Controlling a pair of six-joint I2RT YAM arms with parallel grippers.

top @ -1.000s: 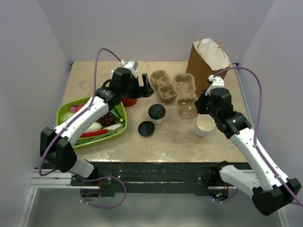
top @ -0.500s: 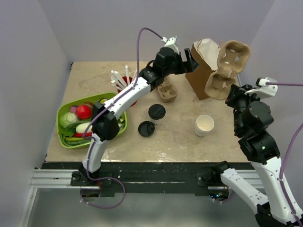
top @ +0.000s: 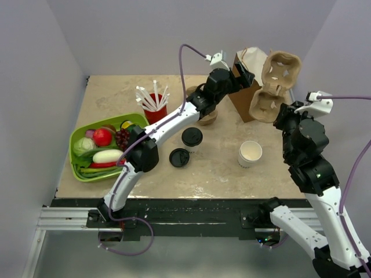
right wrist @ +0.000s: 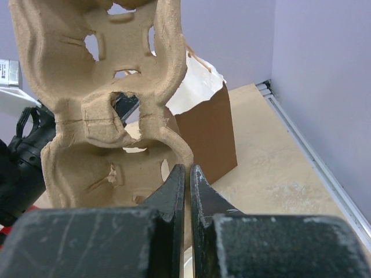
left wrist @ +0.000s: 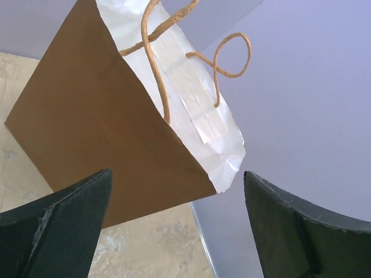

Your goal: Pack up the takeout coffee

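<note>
Top view: the takeout coffee (top: 192, 139) stands upright near mid-bench (top: 116, 92), black sip lid up and long axis vertical, with neither arm touching it. A loose black lid (top: 179, 157) lies just beside it, and a lidless white cup (top: 250, 153) stands well apart to its right. The left end effector (top: 244, 76) is at the mouth of the brown paper bag (top: 241, 104). The right end effector (top: 283, 110) holds a pulp cup carrier (top: 275, 78) aloft beside the bag. Left wrist view: the fingers are spread wide with nothing between them, and the bag's rim and twine handles are dead ahead. Right wrist view: the jaws are pinched tight on the carrier's lower edge, the carrier stands on edge, and the bag is behind it. I judge the step in hand is getting the carrier into the bag; the coffee is not yet packed. The next move calls for the left arm to steady the opening, and for the carrier to be levelled and lowered clear of the handles.
</note>
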